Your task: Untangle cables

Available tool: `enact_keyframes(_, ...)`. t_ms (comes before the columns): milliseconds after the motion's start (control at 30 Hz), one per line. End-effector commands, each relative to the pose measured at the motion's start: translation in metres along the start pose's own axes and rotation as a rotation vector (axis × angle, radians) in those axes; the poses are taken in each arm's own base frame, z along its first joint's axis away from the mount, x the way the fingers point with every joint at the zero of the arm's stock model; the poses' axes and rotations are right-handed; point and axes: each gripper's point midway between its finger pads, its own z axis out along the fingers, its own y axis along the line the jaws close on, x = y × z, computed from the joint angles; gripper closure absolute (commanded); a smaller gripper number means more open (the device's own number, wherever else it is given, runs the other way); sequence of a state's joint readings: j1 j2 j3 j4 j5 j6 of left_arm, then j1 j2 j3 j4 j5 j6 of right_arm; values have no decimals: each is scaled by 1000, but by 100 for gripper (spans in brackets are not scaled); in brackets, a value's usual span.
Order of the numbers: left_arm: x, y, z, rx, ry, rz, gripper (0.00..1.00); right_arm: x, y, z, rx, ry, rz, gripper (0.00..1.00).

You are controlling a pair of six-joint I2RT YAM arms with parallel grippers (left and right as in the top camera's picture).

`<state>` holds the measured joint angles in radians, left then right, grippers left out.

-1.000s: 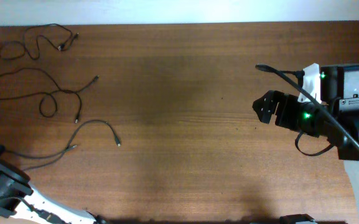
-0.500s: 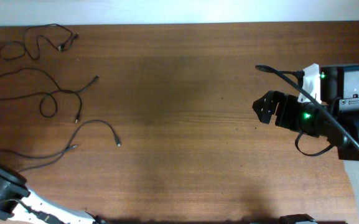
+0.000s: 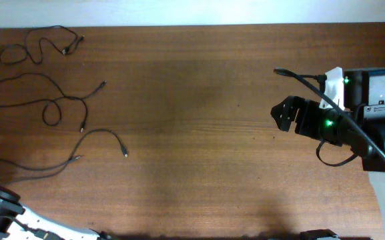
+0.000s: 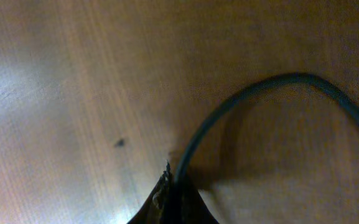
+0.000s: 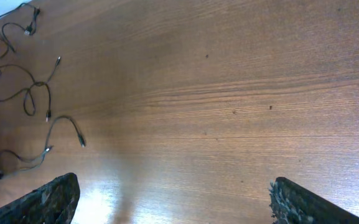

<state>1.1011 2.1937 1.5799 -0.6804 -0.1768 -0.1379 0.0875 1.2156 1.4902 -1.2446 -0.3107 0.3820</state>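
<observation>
Thin black cables lie as three separate strands at the far left of the brown wooden counter. We see the left gripper, shut by the lowest strand, has edged cornerward, the strand still lying almost where it was. The right gripper idles, fingers apart.

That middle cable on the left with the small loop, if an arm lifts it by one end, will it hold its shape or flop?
The middle cable would probably flop: it lies in loose curves and crosses itself. It looks thin, so likely light, dragging along rather than resisting. Its plug end may well swing.
</observation>
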Motion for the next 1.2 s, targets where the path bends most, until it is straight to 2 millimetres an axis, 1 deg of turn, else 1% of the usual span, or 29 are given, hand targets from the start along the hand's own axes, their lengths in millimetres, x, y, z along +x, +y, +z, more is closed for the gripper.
enact_keyframes(0,-15,-18,-4,95,-31,60,97,-4,-1,0,7,-10,-6,2)
enact_keyframes(100,-39,-19,-18,102,-92,53,96,-4,-1,0,7,-11,-5,2)
enact_keyframes(167,-46,-19,-21,104,-112,50,94,-4,-1,0,7,-11,-5,2)
enact_keyframes(233,-52,-28,-24,150,-140,113,92,-3,-1,0,7,-10,-5,2)
enact_keyframes(300,-54,-38,-26,207,-156,149,84,-3,-1,0,4,-9,2,2)
enact_keyframes(333,-55,-41,-27,225,-157,150,73,-3,-1,0,4,-9,2,2)
enact_keyframes(367,-54,-42,-27,229,-156,150,51,-3,-1,0,4,-8,3,2)
enact_keyframes(400,-54,-42,-27,229,-156,150,35,-3,-1,0,5,-8,3,2)
enact_keyframes(467,-54,-42,-27,228,-156,150,21,-3,-1,0,5,-7,3,2)
enact_keyframes(500,-54,-42,-27,228,-153,150,9,-3,-1,0,5,-7,3,2)
enact_keyframes(533,-51,-42,-26,228,-144,151,3,-3,-1,0,5,-8,3,2)
enact_keyframes(600,-47,-42,-26,231,-126,152,1,-3,-1,0,5,-8,3,2)
enact_keyframes(667,-42,-52,-29,287,-110,160,1,-3,-1,0,4,-7,2,1)
enact_keyframes(733,-39,-72,-38,367,-109,180,1,-4,-1,1,4,-8,1,2)
enact_keyframes(833,-39,-107,-59,378,-153,253,1,-4,-4,10,14,23,12,2)
enact_keyframes(867,-39,-121,-70,392,-175,280,1,-2,-4,15,15,42,17,2)
enact_keyframes(900,-39,-141,-85,411,-200,318,1,-1,-4,20,9,68,25,2)
enact_keyframes(933,-38,-155,-94,425,-216,344,1,1,-5,25,8,89,31,1)
enact_keyframes(967,-31,-174,-106,444,-218,368,1,1,-6,29,12,104,37,2)
enact_keyframes(1000,-24,-184,-112,461,-202,375,1,1,-7,32,15,112,40,2)
enact_keyframes(1033,4,-207,-120,538,-128,414,1,1,-8,34,17,118,42,2)
enact_keyframes(1067,28,-221,-126,601,-52,442,1,1,-8,34,18,117,42,2)
enact_keyframes(1100,61,-240,-136,695,48,476,4,-1,-7,34,15,112,40,2)
enact_keyframes(1133,83,-251,-144,749,116,498,9,-1,-7,34,14,108,38,2)
enact_keyframes(1167,104,-257,-147,757,176,520,13,-3,-6,35,11,102,36,2)
